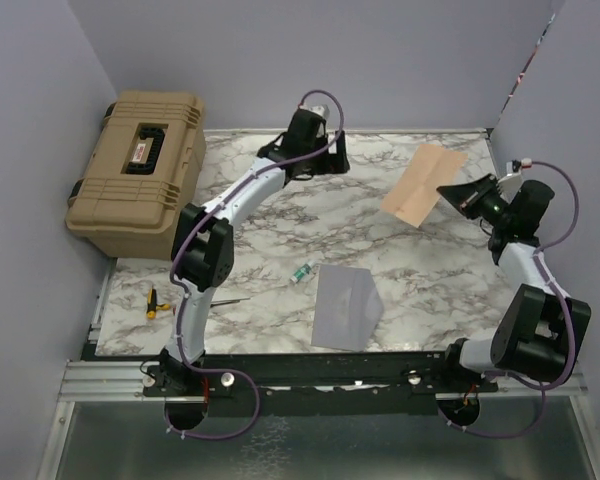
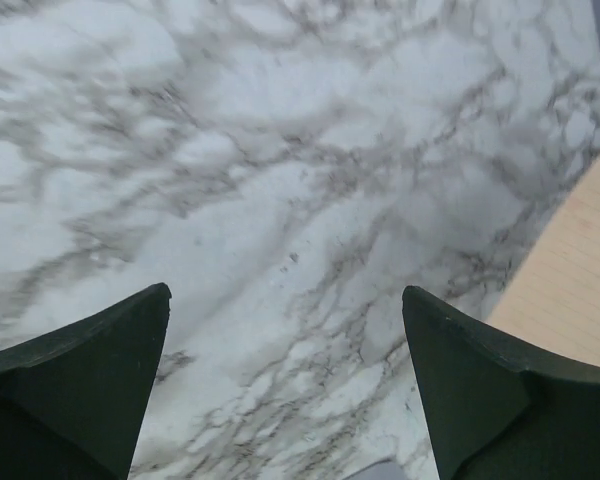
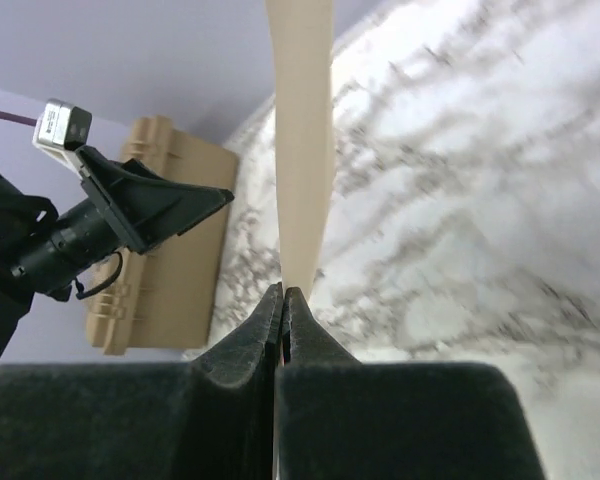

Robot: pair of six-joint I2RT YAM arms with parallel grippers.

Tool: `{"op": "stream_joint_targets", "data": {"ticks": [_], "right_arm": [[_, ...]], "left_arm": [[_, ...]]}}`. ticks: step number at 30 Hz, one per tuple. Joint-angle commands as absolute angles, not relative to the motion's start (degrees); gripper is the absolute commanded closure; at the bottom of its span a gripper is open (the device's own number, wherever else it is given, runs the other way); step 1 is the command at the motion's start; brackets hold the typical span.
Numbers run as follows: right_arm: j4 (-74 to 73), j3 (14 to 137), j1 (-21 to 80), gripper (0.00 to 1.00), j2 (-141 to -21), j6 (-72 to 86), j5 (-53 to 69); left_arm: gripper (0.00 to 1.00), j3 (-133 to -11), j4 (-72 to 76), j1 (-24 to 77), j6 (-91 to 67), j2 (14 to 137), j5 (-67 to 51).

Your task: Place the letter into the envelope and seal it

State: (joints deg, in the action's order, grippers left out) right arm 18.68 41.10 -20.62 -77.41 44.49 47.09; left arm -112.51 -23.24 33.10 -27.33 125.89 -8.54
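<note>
The peach-tan letter (image 1: 423, 183) hangs in the air at the back right, held by one edge in my right gripper (image 1: 446, 192), which is shut on it. In the right wrist view the letter (image 3: 302, 120) runs edge-on up from the closed jaws of the right gripper (image 3: 282, 292). The grey-lilac envelope (image 1: 345, 305) lies flat near the table's front edge, centre. My left gripper (image 1: 325, 160) is open and empty over bare marble at the back. In the left wrist view the left gripper (image 2: 285, 300) has its jaws wide apart, and the letter (image 2: 572, 285) shows at the right edge.
A tan hard case (image 1: 138, 172) stands at the back left. A small white and green tube (image 1: 301, 271) lies left of the envelope. A yellow-handled screwdriver (image 1: 156, 299) lies at the front left. Lilac walls close in the table on three sides.
</note>
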Motion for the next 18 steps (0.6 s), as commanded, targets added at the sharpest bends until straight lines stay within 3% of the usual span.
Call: {"op": "stream_joint_targets", "data": {"ticks": [1,7,11,18], "right_arm": [[27.75,47.67,-20.42,0.99,-76.90,51.25,53.67],[41.14,52.88,-19.33,0.99,-78.40,61.29,60.74],[46.94,56.46,-16.13,0.99,-79.05,65.27,64.04],[43.63,60.88,-10.71,0.99,-78.65,64.10,61.07]], "left_arm": [[0.01,-116.32,-25.77,28.58,-23.42,117.80,0.24],[0.01,-119.44,-26.28,24.22,-25.92,116.40,-13.49],[0.01,-120.30,-26.37,24.06,-31.67,114.65,-15.73],[0.01,-112.76,-22.16,23.87,-32.14,105.12,-24.68]]}}
